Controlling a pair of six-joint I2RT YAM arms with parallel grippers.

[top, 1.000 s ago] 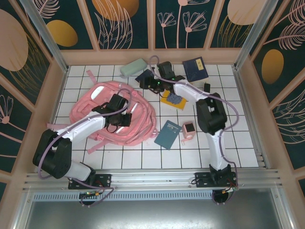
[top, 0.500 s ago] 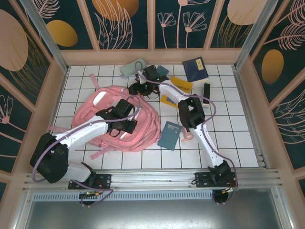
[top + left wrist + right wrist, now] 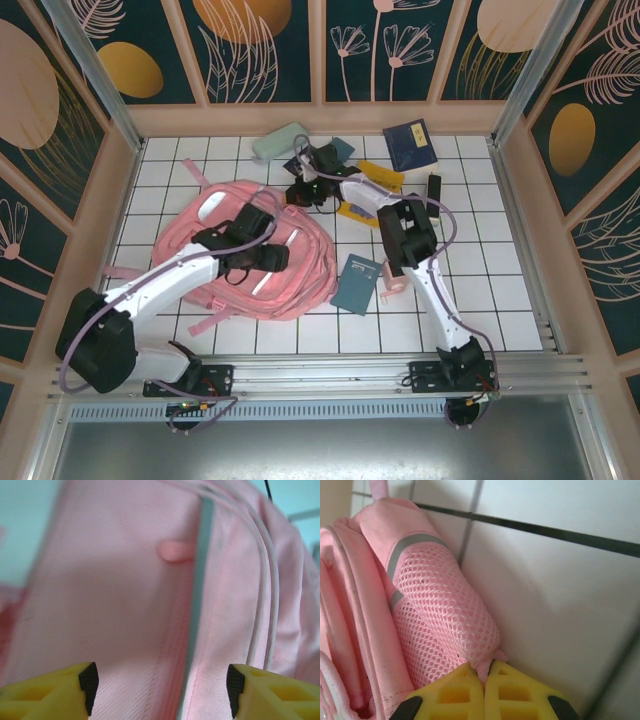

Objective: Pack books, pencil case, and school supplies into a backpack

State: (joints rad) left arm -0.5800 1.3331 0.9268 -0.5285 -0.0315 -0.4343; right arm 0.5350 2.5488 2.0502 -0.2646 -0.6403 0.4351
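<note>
Two hands are at the pink backpack [image 3: 305,262], left of centre on the tiled surface [image 3: 500,300]. The left hand [image 3: 160,689] is spread above its fabric, and the right hand [image 3: 485,672] pinches its mesh pocket [image 3: 445,615]. The navy book's [image 3: 411,145] lettering is too small to read.

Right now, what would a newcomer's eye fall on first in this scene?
The big pink backpack lies left of centre, both arms reaching onto it. The right gripper is shut on its mesh pocket; the left gripper hangs open over it. Books lie scattered to its right.
</note>
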